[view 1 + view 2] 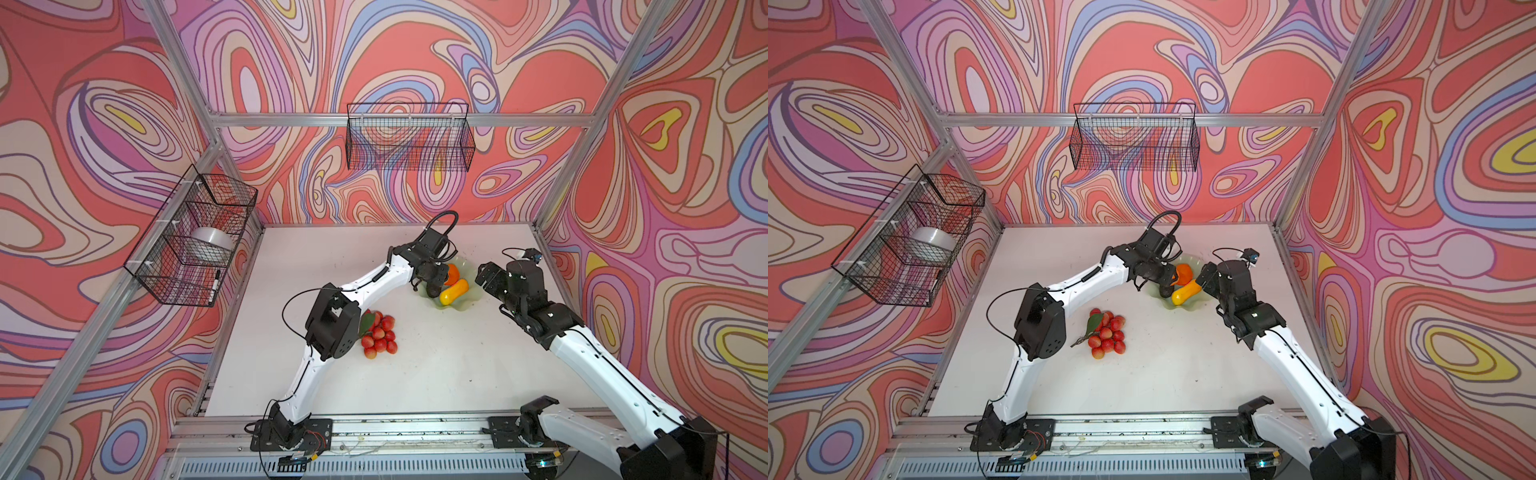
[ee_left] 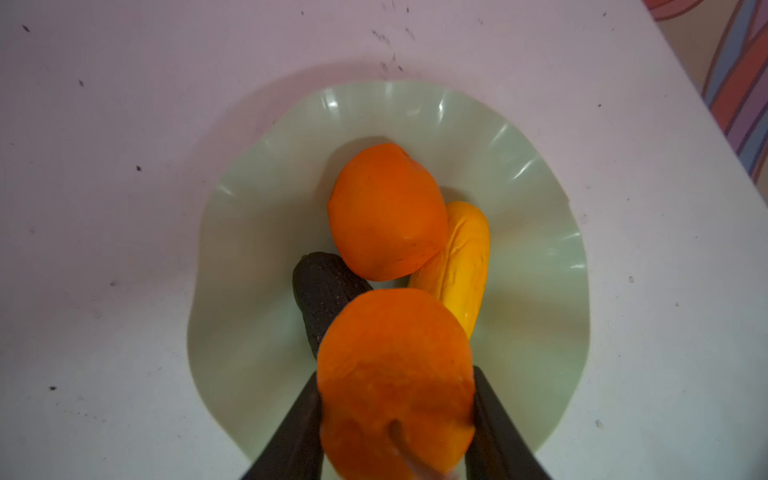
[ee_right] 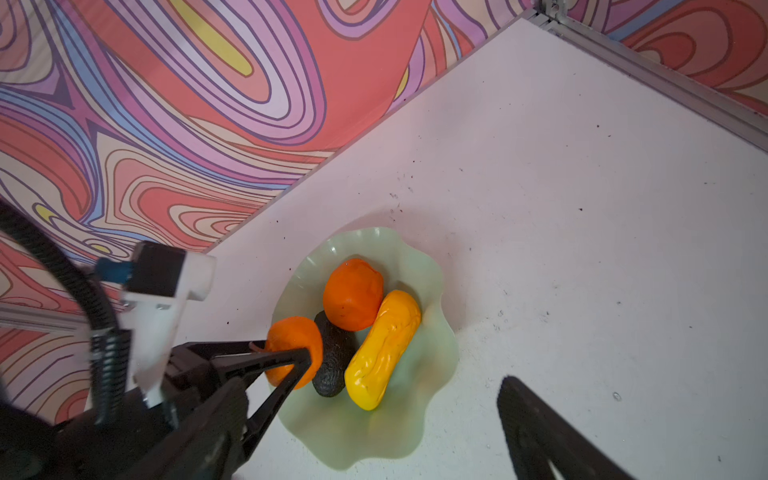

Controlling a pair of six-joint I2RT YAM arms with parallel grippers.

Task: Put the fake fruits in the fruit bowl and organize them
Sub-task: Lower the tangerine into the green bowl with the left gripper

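The pale green glossy wavy-rimmed fruit bowl (image 2: 232,291) sits on the white table (image 1: 436,374). The right gripper (image 1: 482,276) hangs beside it, jaws wide apart and empty. A cluster of small red plastic balls (image 1: 380,336) lies well apart on the table. In the bowl lie an elongated yellow-orange fruit (image 2: 461,266), a round orange (image 2: 386,212) and a dark bumpy avocado (image 2: 324,291). The left gripper (image 2: 395,390) clamps the smaller orange (image 2: 395,345) over them.

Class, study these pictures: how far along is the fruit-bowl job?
Done: one orange, the avocado and the yellow fruit lie in the green bowl. In hand: the left hand grips the second orange above it. Left: the red berry cluster, on the table; the right hand is open.
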